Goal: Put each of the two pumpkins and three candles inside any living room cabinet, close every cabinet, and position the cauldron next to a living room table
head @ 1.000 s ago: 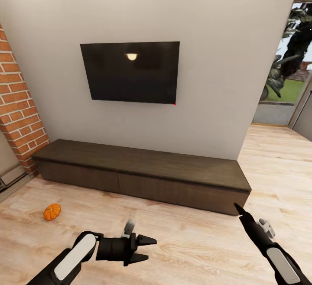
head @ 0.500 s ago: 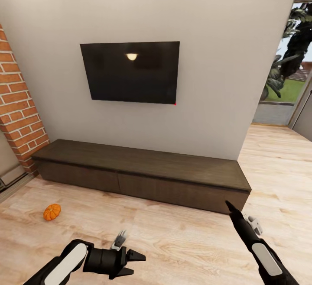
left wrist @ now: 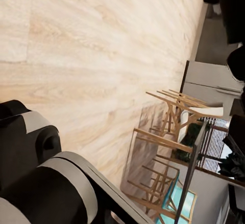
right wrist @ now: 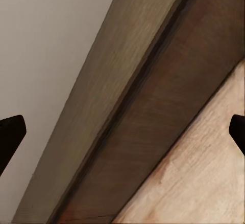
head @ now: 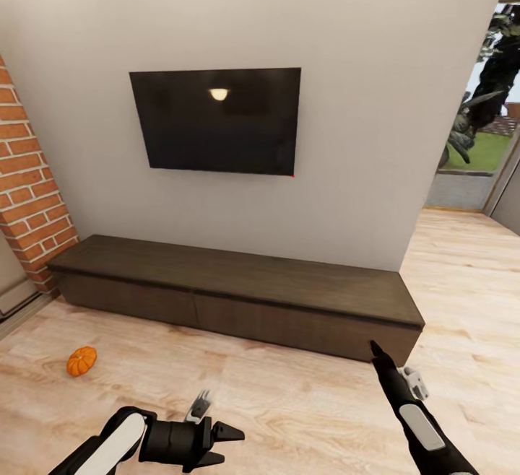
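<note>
The cabinet (head: 238, 294) is a long, low dark brown unit against the wall, with its front panels closed. One orange pumpkin (head: 81, 361) lies on the wooden floor in front of the cabinet's left end. My left gripper (head: 230, 445) hovers low over the floor, open and empty, well right of the pumpkin. My right gripper (head: 375, 349) points at the cabinet's right end, close to its front panel. In the right wrist view the cabinet (right wrist: 168, 106) fills the middle, and the right gripper (right wrist: 122, 134) is open wide with nothing between its fingertips.
A black TV (head: 215, 120) hangs on the wall above the cabinet. A brick wall (head: 29, 193) stands at the left, and a doorway to a garden (head: 477, 136) opens at the right. Wooden chairs and a table stand on the floor in the left wrist view.
The view has shifted slightly. My right gripper has moved left and away from the cabinet's right end. My left gripper has dropped lower and drawn back.
</note>
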Available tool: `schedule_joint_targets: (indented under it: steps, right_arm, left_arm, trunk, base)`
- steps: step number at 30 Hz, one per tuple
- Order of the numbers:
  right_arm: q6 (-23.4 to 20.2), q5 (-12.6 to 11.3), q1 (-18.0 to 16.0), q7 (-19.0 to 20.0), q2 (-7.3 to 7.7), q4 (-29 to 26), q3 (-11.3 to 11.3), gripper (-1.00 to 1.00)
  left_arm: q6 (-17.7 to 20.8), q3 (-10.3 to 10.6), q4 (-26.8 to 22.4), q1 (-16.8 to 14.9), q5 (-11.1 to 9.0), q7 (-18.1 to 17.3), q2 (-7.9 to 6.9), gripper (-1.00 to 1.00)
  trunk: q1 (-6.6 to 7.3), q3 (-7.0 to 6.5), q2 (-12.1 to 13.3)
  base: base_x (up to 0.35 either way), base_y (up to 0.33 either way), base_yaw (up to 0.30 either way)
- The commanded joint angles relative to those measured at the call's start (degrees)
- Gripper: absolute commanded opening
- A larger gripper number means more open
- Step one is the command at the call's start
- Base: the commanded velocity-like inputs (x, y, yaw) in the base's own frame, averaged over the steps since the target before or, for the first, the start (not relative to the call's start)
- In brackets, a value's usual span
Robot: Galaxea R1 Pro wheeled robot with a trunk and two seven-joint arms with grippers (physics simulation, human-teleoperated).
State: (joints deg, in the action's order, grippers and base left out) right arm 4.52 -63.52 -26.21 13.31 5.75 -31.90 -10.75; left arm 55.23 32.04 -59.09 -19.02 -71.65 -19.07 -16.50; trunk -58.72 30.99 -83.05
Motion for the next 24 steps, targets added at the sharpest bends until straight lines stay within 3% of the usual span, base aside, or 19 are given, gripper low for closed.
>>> schedule_joint_targets:
  steps: [1, 4, 11, 17, 24]
  right_arm:
    - [0.6, -0.5, -0.3, -1.3, -0.01, 0.3, 0.0, 1.00]
    - [1.5, -0.8, -0.7, -4.0, -0.12, 0.7, 0.0, 1.00]
    - [1.6, -1.0, -0.8, -4.3, -0.14, 0.8, -0.2, 1.00]
    - [1.0, -1.0, -0.8, 0.0, -0.04, 0.9, -0.3, 1.00]
    - [0.4, -1.9, -0.8, 0.6, -0.03, 0.9, -0.1, 1.00]
  left_arm:
    - [0.0, 0.2, 0.0, -0.1, 0.3, -0.4, -0.02, 1.00]
    - [-0.6, 0.2, 0.5, 0.0, 0.3, -0.4, -0.04, 1.00]
    - [-2.1, 0.2, 0.8, 0.0, 0.2, -0.4, -0.02, 1.00]
    - [-2.2, 0.3, 0.8, 0.0, 0.2, -0.4, 0.03, 1.00]
    - [-2.2, 0.6, 0.8, 0.0, 0.1, -0.4, 0.19, 1.00]
  trunk:
    - [-0.01, 0.06, 0.0]
    - [-0.01, 0.06, 0.0]
    - [-0.01, 0.06, 0.0]
    - [-0.01, 0.06, 0.0]
    - [-0.01, 0.06, 0.0]
  base:
    - [0.124, 0.000, 0.000]
    - [0.245, 0.000, 0.000]
    - [0.325, 0.000, 0.000]
    - [0.335, 0.000, 0.000]
    - [0.320, 0.000, 0.000]
